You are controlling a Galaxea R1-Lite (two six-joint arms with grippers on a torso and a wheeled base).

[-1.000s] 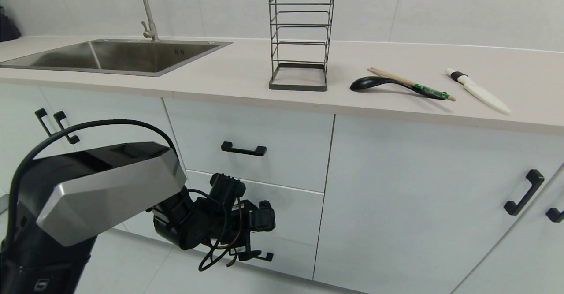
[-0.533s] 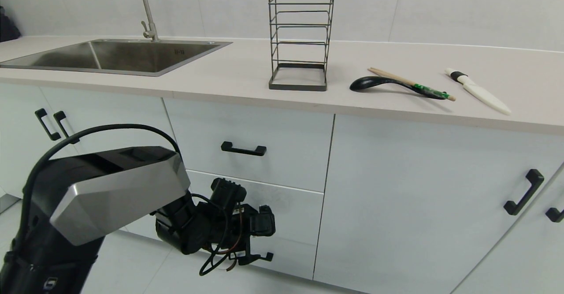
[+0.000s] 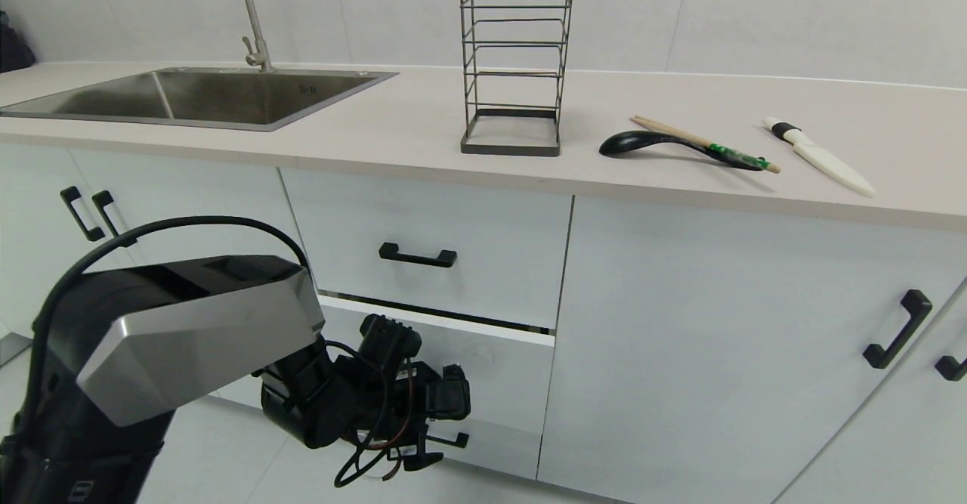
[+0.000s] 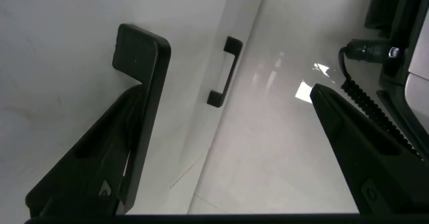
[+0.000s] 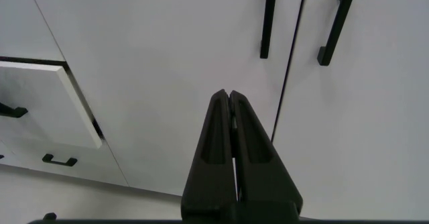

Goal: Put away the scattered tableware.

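Drawer opening in hand, tableware untouched
Left gripper [image 3: 432, 443] spread wide, empty, at ajar white lower drawer [image 3: 483, 368]; black plastic spoon [image 3: 648, 143], wooden chopsticks [image 3: 676, 134], white knife [image 3: 822, 159] lie high right of its fingers [image 4: 137, 117]; right gripper [image 5: 231, 100] pressed closed, empty; next, probably a longer pull

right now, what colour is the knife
The knife is white with a black band near one end; the head view shows it best.

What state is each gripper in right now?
Left gripper: open, nothing between its fingers.
Right gripper: closed, empty.
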